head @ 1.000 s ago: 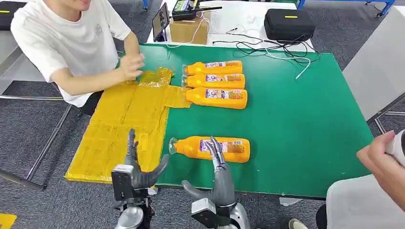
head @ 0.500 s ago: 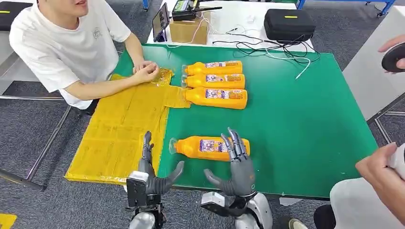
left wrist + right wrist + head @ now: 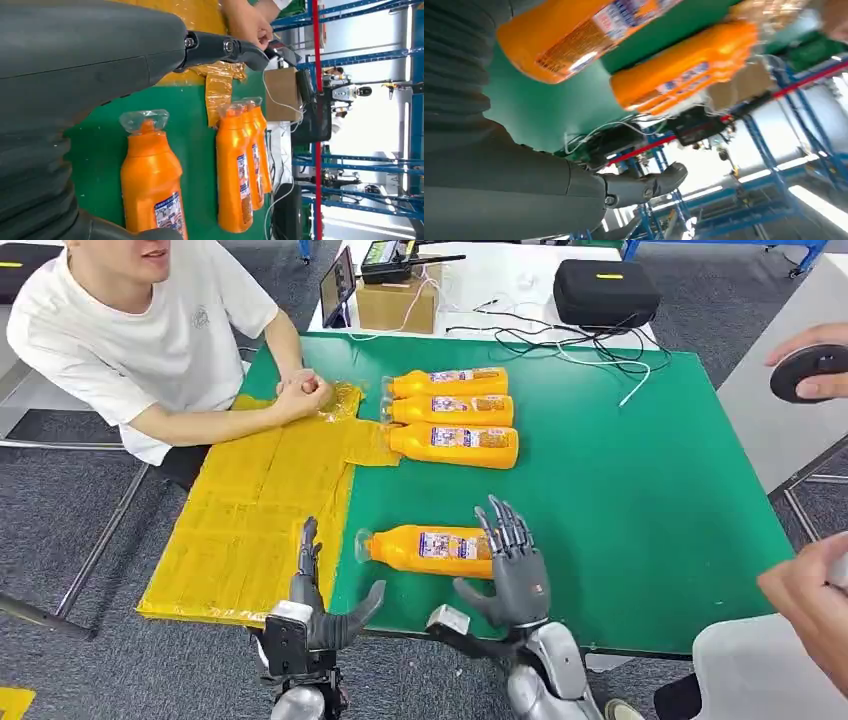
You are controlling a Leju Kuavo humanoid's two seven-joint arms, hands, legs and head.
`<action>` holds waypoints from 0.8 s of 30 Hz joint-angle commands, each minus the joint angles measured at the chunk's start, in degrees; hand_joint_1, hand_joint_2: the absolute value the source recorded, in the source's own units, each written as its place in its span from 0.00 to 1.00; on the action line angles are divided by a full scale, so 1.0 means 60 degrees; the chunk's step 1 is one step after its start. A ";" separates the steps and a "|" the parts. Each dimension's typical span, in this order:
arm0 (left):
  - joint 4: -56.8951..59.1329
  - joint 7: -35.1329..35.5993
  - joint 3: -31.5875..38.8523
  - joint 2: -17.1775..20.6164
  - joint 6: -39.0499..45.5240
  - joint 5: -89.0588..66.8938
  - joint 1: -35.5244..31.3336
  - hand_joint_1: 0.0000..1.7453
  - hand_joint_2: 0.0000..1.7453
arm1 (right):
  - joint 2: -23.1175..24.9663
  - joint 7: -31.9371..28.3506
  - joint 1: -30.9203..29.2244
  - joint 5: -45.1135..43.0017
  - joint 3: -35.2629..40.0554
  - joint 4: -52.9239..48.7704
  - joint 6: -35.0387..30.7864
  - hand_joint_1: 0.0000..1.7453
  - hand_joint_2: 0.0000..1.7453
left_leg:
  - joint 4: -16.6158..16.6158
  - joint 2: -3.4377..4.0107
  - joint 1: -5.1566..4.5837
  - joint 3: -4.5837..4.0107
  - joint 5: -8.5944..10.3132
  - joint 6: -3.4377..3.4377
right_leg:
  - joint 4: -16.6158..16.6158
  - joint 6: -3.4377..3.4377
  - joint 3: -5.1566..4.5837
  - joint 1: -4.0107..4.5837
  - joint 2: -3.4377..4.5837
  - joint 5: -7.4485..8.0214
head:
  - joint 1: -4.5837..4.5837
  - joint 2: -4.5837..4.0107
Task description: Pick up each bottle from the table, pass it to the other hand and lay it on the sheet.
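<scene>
One orange bottle (image 3: 432, 549) with a clear cap lies alone on its side on the green table (image 3: 640, 490), near the front edge. My right hand (image 3: 512, 568) hovers over its base end, fingers spread, holding nothing. My left hand (image 3: 312, 602) is open at the front edge, beside the yellow sheet (image 3: 260, 510) and just short of the bottle's cap. Three more orange bottles (image 3: 452, 418) lie side by side farther back, their caps touching the sheet's edge. In the left wrist view the near bottle (image 3: 152, 185) and the three others (image 3: 242, 165) lie ahead of my left hand (image 3: 85, 90).
A person in a white shirt sits at the far left with clasped hands (image 3: 305, 392) on the sheet's far corner. Another person's hands (image 3: 812, 365) hold a dark object at the right edge. A cardboard box (image 3: 396, 302), black case (image 3: 605, 290) and cables lie behind.
My right hand has moved right and forward along the near bottle toward its base. My left hand shifted slightly right. The seated person clasped both hands on the sheet.
</scene>
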 commanded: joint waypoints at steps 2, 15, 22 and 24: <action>0.0078 0.0007 -0.0300 0.0266 -0.0160 -0.0062 -0.0196 0.00 1.00 | -0.0363 0.1529 -0.1996 -0.0084 0.0894 0.3536 0.0332 0.00 1.00 | -0.0006 0.0024 0.0016 0.0030 -0.0007 -0.0018 | -0.0014 -0.0022 0.0027 0.0018 0.0019 0.0002 | 0.0004 0.0000; -0.0134 0.0022 -0.0485 0.0502 -0.0264 0.0026 -0.0055 0.00 1.00 | -0.0730 0.2937 -0.2106 0.0074 0.1937 0.3232 0.1336 0.00 1.00 | -0.0001 0.0002 0.0013 0.0020 -0.0007 -0.0016 | -0.0005 -0.0018 0.0021 0.0014 0.0003 -0.0005 | 0.0004 0.0000; -0.0104 0.0028 -0.0454 0.0469 -0.0353 0.0040 -0.0093 0.00 1.00 | -0.0753 0.3351 -0.2487 0.0328 0.2330 0.3769 0.2166 0.00 1.00 | 0.0002 0.0006 0.0020 0.0030 -0.0014 -0.0023 | -0.0006 -0.0027 0.0031 0.0022 0.0005 -0.0009 | 0.0004 0.0000; -0.0229 0.0027 -0.0377 0.0435 -0.0387 0.0012 -0.0078 0.00 1.00 | -0.0740 0.3810 -0.2840 0.0610 0.2686 0.3997 0.2491 0.00 1.00 | -0.0003 0.0008 0.0004 0.0013 -0.0003 -0.0010 | 0.0000 -0.0011 0.0008 0.0005 0.0009 -0.0002 | 0.0004 0.0003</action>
